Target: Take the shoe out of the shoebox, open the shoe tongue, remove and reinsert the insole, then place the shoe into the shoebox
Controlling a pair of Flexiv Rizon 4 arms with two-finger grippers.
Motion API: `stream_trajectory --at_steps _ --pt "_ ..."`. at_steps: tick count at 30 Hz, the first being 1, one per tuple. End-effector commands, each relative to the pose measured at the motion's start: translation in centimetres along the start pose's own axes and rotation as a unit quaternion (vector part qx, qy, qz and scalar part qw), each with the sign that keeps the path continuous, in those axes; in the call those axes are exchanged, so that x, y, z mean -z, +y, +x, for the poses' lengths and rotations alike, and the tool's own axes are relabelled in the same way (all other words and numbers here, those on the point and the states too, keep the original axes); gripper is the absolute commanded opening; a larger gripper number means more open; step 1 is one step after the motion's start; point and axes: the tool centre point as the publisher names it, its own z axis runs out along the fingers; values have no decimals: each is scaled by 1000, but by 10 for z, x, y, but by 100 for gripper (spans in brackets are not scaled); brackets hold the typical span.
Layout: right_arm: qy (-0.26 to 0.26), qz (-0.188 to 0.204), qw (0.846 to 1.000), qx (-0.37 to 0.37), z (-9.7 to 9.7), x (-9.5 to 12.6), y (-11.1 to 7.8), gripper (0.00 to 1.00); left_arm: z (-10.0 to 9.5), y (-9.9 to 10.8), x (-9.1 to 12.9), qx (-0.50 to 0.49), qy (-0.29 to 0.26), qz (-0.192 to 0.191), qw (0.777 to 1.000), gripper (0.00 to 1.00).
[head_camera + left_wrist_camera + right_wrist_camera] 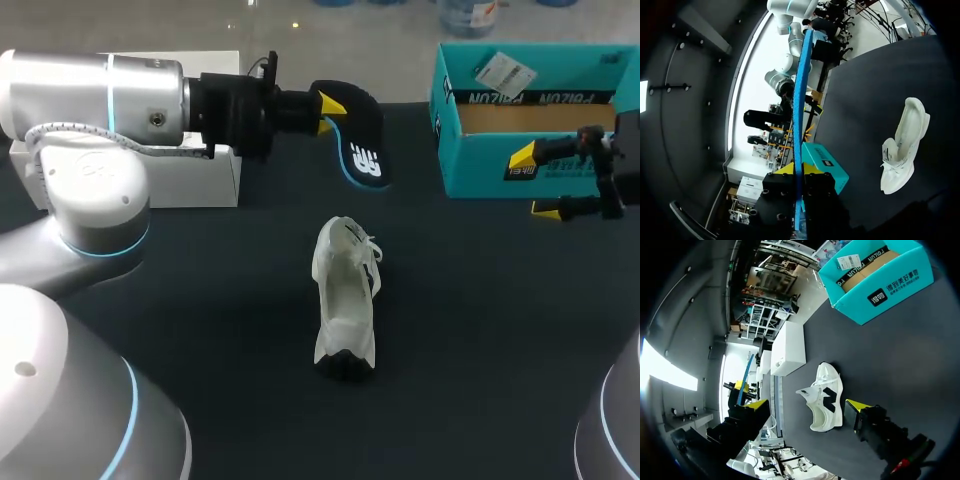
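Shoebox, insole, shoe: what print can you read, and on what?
Shoebox inner flap: white lettering on a black band, upside down, not surely readable.
Shoebox outer wall: black label, white characters, too small.
Paper tag in the shoebox: too small.
Insole in the left hand: white logo, no words.
Shoe: dark side mark, no readable text.

Room to pass on the table [480, 330] either side of the shoe [345, 295], shoebox [480, 170] back right, white box [200, 180] back left
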Motion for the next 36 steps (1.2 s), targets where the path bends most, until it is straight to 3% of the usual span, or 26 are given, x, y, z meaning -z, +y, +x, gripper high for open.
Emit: stream_trajectory --at_steps 1,5,13,29,36 --pt "-1 0 1000 0 0 -1 -1 100 1 -1 0 -1 0 -2 1000 0" --pt "-1 0 1000 0 0 -1 -1 100 0 -10 9 39 8 17 999 0" --pt "-1 0 1000 0 0 -1 -1 100 13 -48 39 158 53 119 979 0" --pt "-1 0 1000 0 0 -1 -1 100 13 -48 39 158 53 119 979 0" --pt "-1 0 1000 0 0 -1 -1 100 60 -83 53 183 92 115 972 0"
